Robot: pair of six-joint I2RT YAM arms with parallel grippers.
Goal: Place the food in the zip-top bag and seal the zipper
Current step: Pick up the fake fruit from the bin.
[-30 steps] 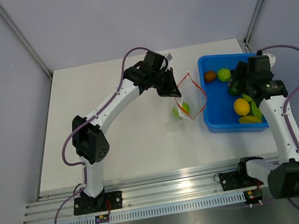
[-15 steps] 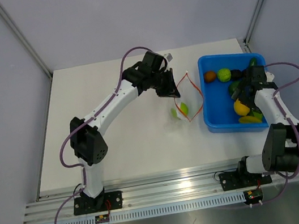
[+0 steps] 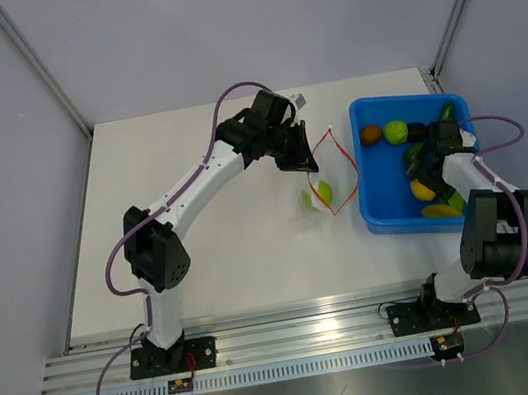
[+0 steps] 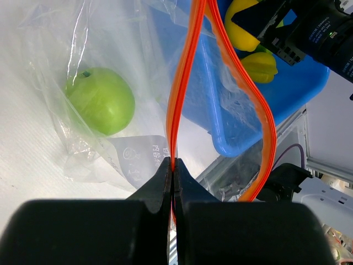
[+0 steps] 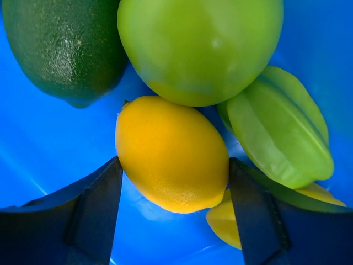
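Zipper (image 4: 177,99) clamped in left gripper (image 4: 174,165) jaws, lower centre; one green fruit (image 4: 102,100) inside one zip-top bag (image 4: 132,157). Right gripper (image 5: 174,165) jaws apart, flanking one lemon (image 5: 171,154) in blue tray (image 5: 33,143).

In the right wrist view the upper edge cuts off the dark green fruit (image 5: 60,47) and the round light green fruit (image 5: 201,44), and the right finger hides most of a yellow piece (image 5: 229,222) beside the lemon. In the top view the right gripper (image 3: 426,179) covers part of the fruit in the blue tray (image 3: 373,210), and it is too small there to tell whether the jaws touch the lemon. In the left wrist view the zipper (image 4: 176,110) and the zip-top bag (image 4: 71,149) run out of the picture at the top.
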